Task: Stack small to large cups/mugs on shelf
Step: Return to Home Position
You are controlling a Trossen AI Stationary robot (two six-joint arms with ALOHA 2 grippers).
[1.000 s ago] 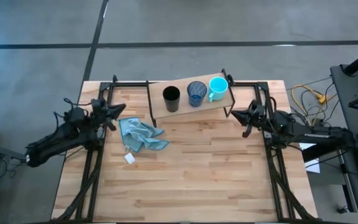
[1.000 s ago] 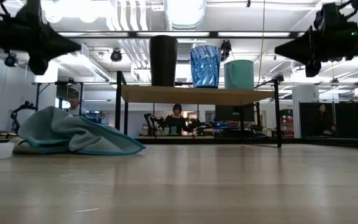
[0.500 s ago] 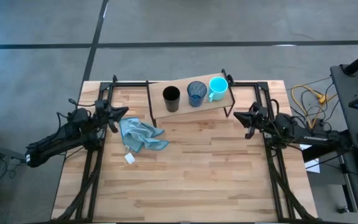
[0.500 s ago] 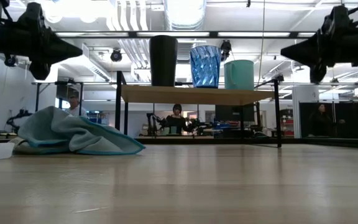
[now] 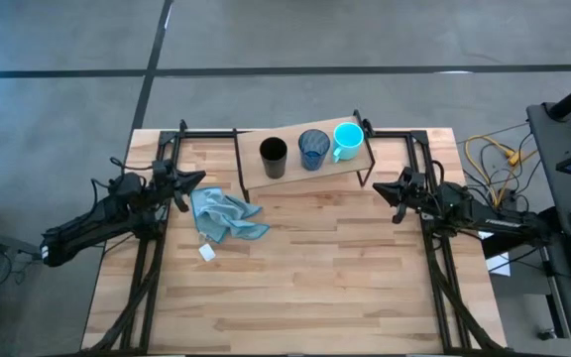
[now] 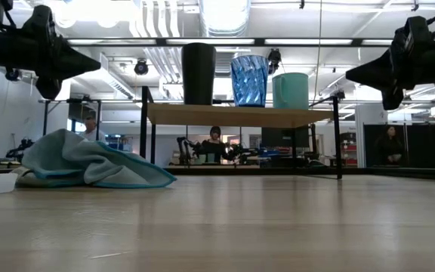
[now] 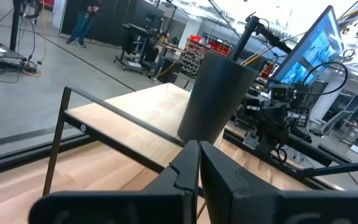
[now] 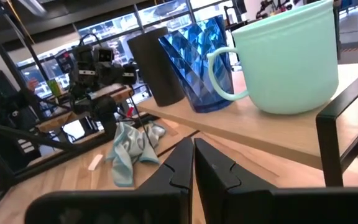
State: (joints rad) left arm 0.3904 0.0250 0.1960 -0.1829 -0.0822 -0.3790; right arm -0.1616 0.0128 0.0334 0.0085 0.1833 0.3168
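Pale wood lies bare across the near half of the large wooden tabletop (image 5: pixel 305 288), the widest open room between the two arms. At the table's far edge stands the narrow light wooden shelf on thin black legs (image 5: pixel 337 171). On its board three vessels stand upright in a close row. The black cylindrical cup (image 5: pixel 273 156) is toward the left end, the translucent blue glass cup (image 5: pixel 313 149) is in the middle, and the teal mug with a handle (image 5: pixel 347 140) is at the right end, its handle turned toward the glass. A crumpled light blue cloth (image 5: pixel 224 215) lies on the table just off the shelf's left front leg. A small white scrap (image 5: pixel 207 252), too small to identify, lies near it.

The low view cuts both arms off at its upper corners. In the left wrist view the black cup hides the other two vessels. The right wrist view crops the mug's rim.

The left gripper (image 5: pixel 199 178) hangs above the table just beside the cloth, apart from the shelf, pointing toward it. Its fingers (image 7: pixel 188 163) are pressed together on nothing. The right gripper (image 5: pixel 378 186) hovers just off the shelf's right front leg, level with the cups in the low view. Its fingers (image 8: pixel 184 155) are also together and empty.
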